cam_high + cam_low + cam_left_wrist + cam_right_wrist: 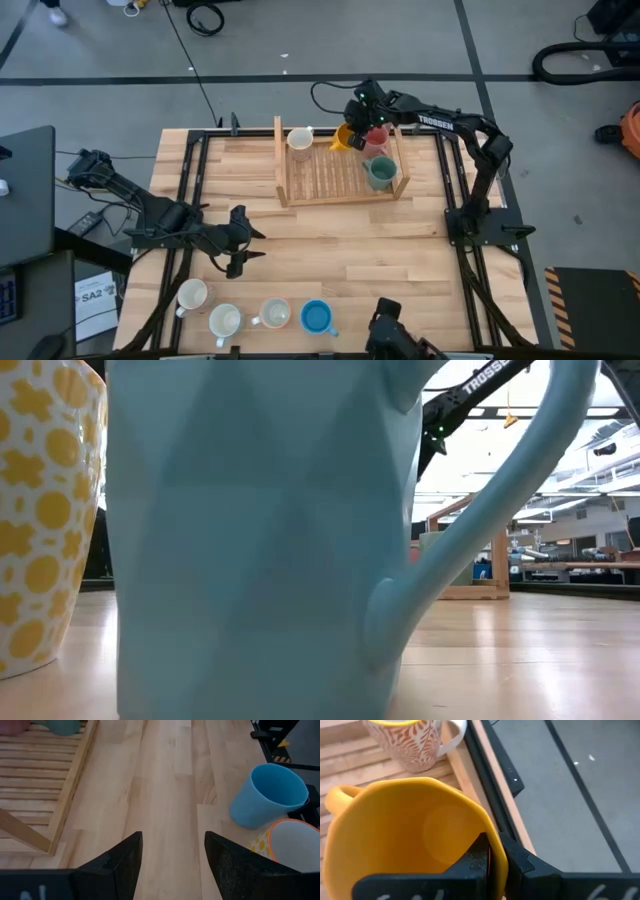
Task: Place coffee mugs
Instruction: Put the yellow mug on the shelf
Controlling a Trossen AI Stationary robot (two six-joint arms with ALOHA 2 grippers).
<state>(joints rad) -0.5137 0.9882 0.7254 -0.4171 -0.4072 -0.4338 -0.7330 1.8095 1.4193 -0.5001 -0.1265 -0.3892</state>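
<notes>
A wooden slatted rack [335,172] sits at the table's far middle. It holds a white mug [299,141], a pink mug [377,139] and a teal mug [380,173]. My right gripper [352,127] hovers over the rack's far side, shut on the orange mug [344,138]. Along the near edge stand three white mugs [225,320] and the blue mug [317,318]. My left gripper [245,241] is open over bare table on the left and holds nothing. In the left wrist view, its fingers [172,845] point past the blue mug [270,795]. My right gripper [492,851] pinches the orange mug's rim [496,837], on the side opposite its handle [335,800]. One finger is inside the mug and the other outside. The fingers come from above, slanting down. Whether the mug's base rests on the rack does not show.
A leaf-patterned white mug [415,742] stands close beside the orange one in the rack. A yellow-dotted mug [290,845] sits right next to the blue mug. In the low view the blue mug [260,540] fills the picture. Bare wood lies between the rack and the near row.
</notes>
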